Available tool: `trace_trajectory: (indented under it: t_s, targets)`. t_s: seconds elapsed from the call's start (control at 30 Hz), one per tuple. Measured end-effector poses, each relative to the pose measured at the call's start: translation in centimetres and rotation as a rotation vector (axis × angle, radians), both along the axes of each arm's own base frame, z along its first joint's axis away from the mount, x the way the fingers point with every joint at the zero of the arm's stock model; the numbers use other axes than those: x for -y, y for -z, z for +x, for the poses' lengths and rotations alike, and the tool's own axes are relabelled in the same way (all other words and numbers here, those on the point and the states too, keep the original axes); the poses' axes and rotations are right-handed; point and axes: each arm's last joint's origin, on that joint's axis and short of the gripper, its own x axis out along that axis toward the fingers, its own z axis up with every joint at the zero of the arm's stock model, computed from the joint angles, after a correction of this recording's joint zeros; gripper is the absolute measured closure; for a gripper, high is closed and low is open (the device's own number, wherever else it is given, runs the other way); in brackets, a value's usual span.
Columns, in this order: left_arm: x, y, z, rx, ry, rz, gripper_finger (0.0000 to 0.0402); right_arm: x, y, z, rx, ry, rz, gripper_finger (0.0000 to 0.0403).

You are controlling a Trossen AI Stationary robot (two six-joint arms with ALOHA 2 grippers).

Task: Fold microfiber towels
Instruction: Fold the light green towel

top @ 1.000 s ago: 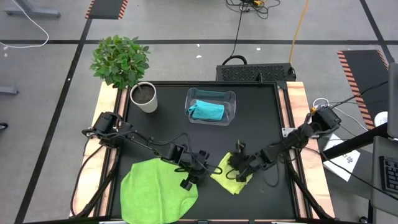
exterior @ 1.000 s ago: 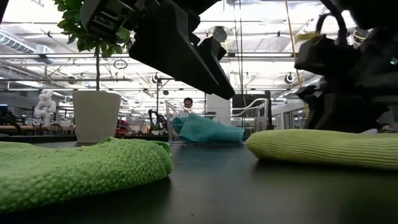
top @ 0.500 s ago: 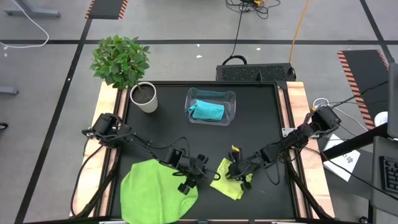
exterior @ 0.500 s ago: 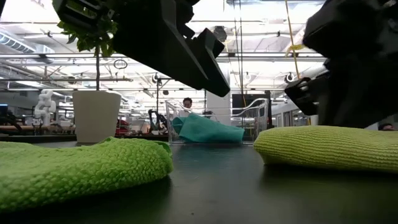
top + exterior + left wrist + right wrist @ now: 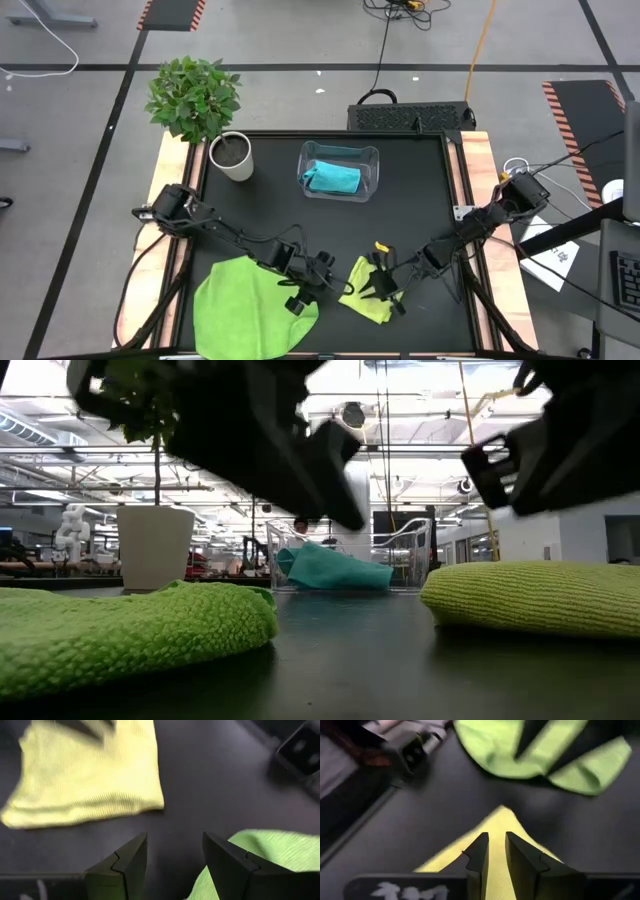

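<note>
**Two arms low over the front towels, third towel in the bin**

From above, the black table (image 5: pixel 420 200) carries a potted plant (image 5: pixel 205 110) at its far left corner and a clear bin (image 5: pixel 340 170) at far centre, with the blue towel (image 5: pixel 333 178) bunched inside it. The green towel (image 5: pixel 245 305) lies spread at the front left, its near edge over the table's front. The yellow towel (image 5: pixel 362 290) lies folded small at front centre, apart from the green one. The left gripper (image 5: pixel 318 275) sits at the green towel's right edge; the right gripper (image 5: pixel 378 285) is over the yellow towel.

At table height, the green towel (image 5: pixel 130 630) fills the left foreground and the yellow towel (image 5: pixel 535 595) lies as a thick pad on the right. Between them, farther back, stands the bin (image 5: pixel 400 555) with the blue towel (image 5: pixel 335 568), and behind the green towel the white pot (image 5: pixel 155 548). Both arms hang blurred above the cloths, and a person (image 5: pixel 300 526) shows in the room behind.

From the left wrist, the left gripper (image 5: pixel 175 860) has its fingers spread with nothing between them, over bare table; the yellow towel (image 5: pixel 90 780) lies beyond, the green towel (image 5: pixel 260 852) beside one finger.

From the right wrist, the right gripper (image 5: pixel 496 855) has its fingers nearly together, a thin gap between, above a corner of the yellow towel (image 5: pixel 502 827), pinching nothing that shows; the green towel (image 5: pixel 520 750) lies past it
</note>
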Motion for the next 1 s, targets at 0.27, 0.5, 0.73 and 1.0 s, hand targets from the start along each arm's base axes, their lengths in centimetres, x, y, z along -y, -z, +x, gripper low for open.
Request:
trace_trajectory:
  t_s: [0.27, 0.5, 0.73, 1.0]
  targets:
    - [2.1, 3.2, 0.4, 0.118, -0.009, 0.255, 0.0210, -1.6, -0.3, -0.8, 0.035, -0.010, -0.072, 0.0349]
    - [3.2, 2.8, 0.4, 0.216, -0.053, 0.352, 0.0193, -3.5, -0.9, -1.6, 0.016, -0.041, -0.094, 0.0327]
    - [2.4, 2.6, 0.9, 0.126, -0.085, 0.067, 0.0136, -4.8, -0.9, -2.6, -0.057, 0.019, 0.059, 0.0262]
    - [1.7, 2.4, 1.4, 0.133, -0.181, 0.041, 0.0114, -6.2, -0.9, -4.3, -0.058, 0.029, 0.073, 0.0225]
